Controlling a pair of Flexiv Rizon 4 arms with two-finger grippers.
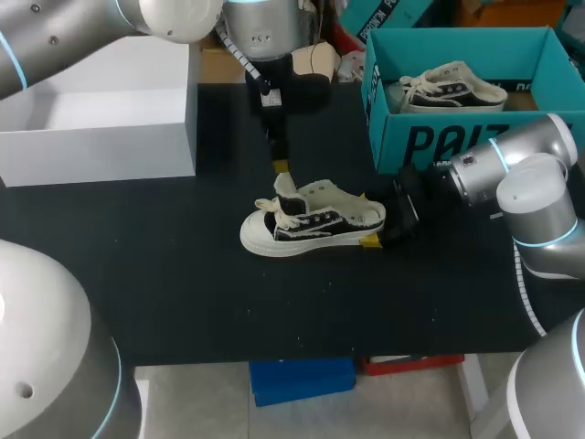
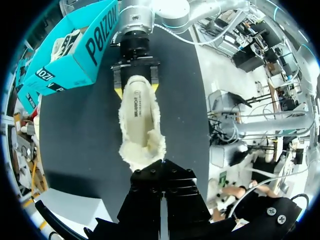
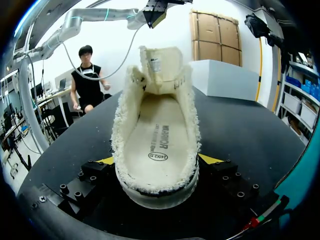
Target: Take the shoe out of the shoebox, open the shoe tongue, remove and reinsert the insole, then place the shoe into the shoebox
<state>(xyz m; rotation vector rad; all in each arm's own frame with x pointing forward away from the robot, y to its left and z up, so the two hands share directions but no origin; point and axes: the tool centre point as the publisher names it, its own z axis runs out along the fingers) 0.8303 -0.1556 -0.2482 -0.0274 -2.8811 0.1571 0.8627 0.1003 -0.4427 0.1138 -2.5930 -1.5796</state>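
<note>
Shoe (image 1: 311, 224): black and cream with a fleecy lining, standing on its sole near the middle of the tabletop (image 1: 183, 274), outside the shoebox, toe toward my left side and heel toward my right

Tongue (image 3: 161, 62): lifted and standing upright over the laces, leaving the mouth of the shoe wide open

Insole (image 3: 157, 142): cream, printed, lying flat inside the shoe and plainly seen from the heel end

Right end effector (image 1: 375, 230): low on the tabletop at the heel; its fingers stand a heel's width apart and press the heel from both sides, so I have hold of the shoe there, with a yellow tip showing at each side in the right wrist view

Left end effector (image 1: 280, 166): pointing down just above the raised tongue; its fingers are pressed together with nothing seen between them, and the right wrist view shows a gap between its tip and the top edge of the tongue

Shoebox (image 1: 430, 137): teal, open-topped, at the far right of the tabletop, near my right arm

Second shoe (image 1: 452, 87): same style, lying inside the shoebox

White box (image 1: 101, 119): open, at the far left of the tabletop, well apart from the shoe
</note>
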